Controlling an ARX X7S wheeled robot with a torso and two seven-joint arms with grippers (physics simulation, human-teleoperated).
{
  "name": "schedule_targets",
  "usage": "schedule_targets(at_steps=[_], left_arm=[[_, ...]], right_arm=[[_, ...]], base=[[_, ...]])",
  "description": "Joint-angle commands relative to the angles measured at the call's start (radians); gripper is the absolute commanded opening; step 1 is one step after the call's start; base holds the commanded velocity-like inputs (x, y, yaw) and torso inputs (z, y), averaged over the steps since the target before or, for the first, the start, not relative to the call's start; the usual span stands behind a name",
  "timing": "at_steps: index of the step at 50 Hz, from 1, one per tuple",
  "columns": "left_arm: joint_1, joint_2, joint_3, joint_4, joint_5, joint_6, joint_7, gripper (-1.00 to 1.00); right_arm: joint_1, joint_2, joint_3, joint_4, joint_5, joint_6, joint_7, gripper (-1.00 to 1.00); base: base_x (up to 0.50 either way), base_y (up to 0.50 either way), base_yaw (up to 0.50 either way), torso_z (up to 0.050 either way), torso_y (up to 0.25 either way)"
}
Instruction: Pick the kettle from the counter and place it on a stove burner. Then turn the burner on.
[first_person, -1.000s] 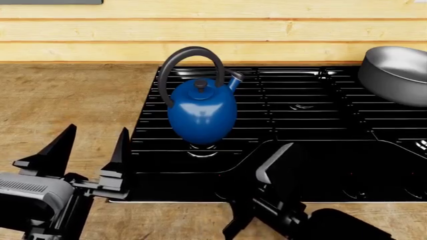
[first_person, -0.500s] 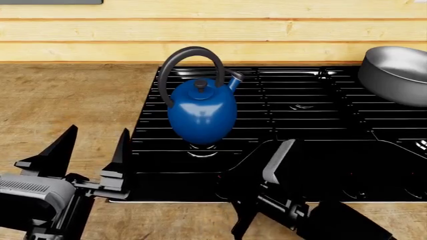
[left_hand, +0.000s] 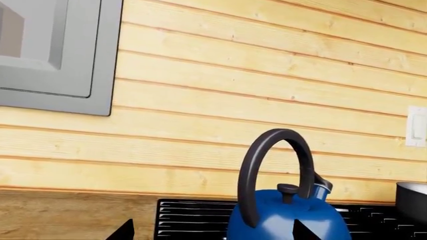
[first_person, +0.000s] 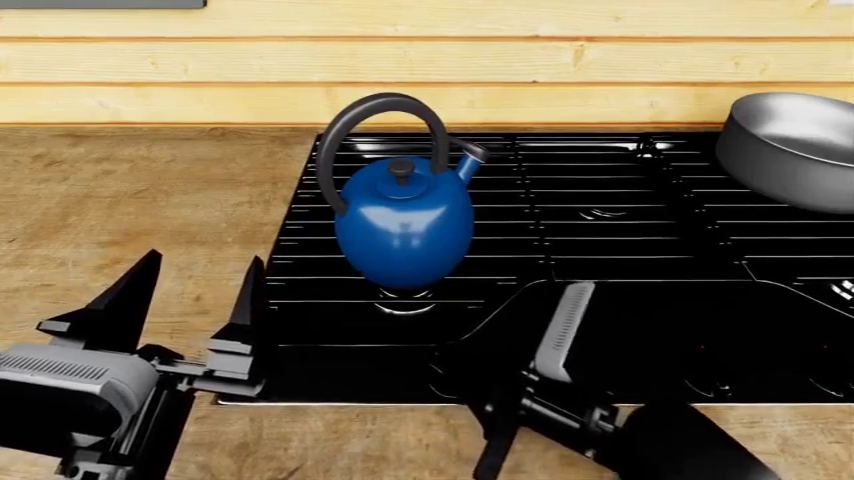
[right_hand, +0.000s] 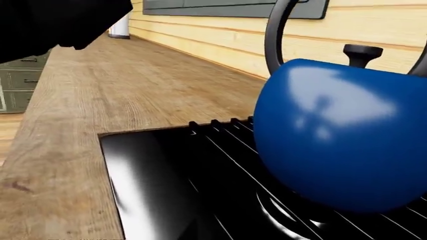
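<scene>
While the kettle (first_person: 404, 224) stands upright on the grate over the front-left stove burner (first_person: 404, 300), I see the wooden surface (first_person: 134, 210) running left beneath a pale plank wall (first_person: 427, 60). My left hand (first_person: 187, 300) hovers spread and empty over that surface; I cannot tell the right hand's (first_person: 534, 375) state.

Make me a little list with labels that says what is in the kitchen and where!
kettle: blue, upright on the black cooktop, over a front burner
kettle handle: dark grey arch, nothing holding it
pot: silver-grey, at the cooktop's far right
counter: brown wood, left of the cooktop
left gripper: open, over the counter, holding nothing
right gripper: over the cooktop's front edge, not touching the kettle; open or shut unclear
wall: pale yellow planks
</scene>
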Motion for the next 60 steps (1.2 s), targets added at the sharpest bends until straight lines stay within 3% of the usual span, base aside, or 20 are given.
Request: schedule_targets(at_steps=[1,8,12,13,25,41,51,56,60], left_arm=[[-0.003,0.001,0.003,-0.007,0.0,0.002,0.0,1.0],[-0.021,-0.002,0.01,-0.007,-0.004,-0.009,-0.002,1.0],[-0.013,-0.005,0.007,-0.001,-0.003,-0.005,-0.004,1.0],[-0.013,-0.006,0.006,0.002,-0.004,-0.005,-0.005,1.0],[0.054,-0.036,-0.018,0.081,0.0,0.024,0.002,1.0],[0.336,-0.068,-0.138,0.285,0.069,0.162,0.001,1.0],[0.507,-0.054,-0.214,0.377,0.118,0.265,0.002,1.0],[0.619,-0.153,-0.193,0.387,0.178,0.407,-0.109,1.0],[0.674,-0.28,-0.152,0.387,0.237,0.496,-0.248,1.0]], right_arm=[[-0.036,0.025,-0.024,0.082,-0.152,-0.08,-0.064,-1.0],[-0.04,0.029,-0.019,0.11,-0.173,-0.11,-0.063,-1.0],[-0.045,0.002,0.044,0.11,-0.163,-0.16,0.023,-1.0],[-0.05,0.002,0.057,0.092,-0.146,-0.158,0.041,1.0],[-0.125,0.148,0.184,-0.249,0.002,-0.072,0.229,1.0],[-0.374,0.423,0.336,-0.613,0.193,-0.036,0.481,1.0],[-0.631,0.585,0.48,-0.741,0.197,-0.186,0.571,1.0],[-0.872,0.671,0.624,-0.765,0.157,-0.316,0.61,1.0],[-1.133,0.669,0.844,-0.787,0.133,-0.366,0.603,1.0]], base=[[0.0,0.0,0.0,0.0,0.0],[0.0,0.0,0.0,0.0,0.0],[0.0,0.0,0.0,0.0,0.0],[0.0,0.0,0.0,0.0,0.0],[0.0,0.0,0.0,0.0,0.0],[0.0,0.0,0.0,0.0,0.0],[0.0,0.0,0.0,0.0,0.0],[0.0,0.0,0.0,0.0,0.0],[0.0,0.0,0.0,0.0,0.0]])
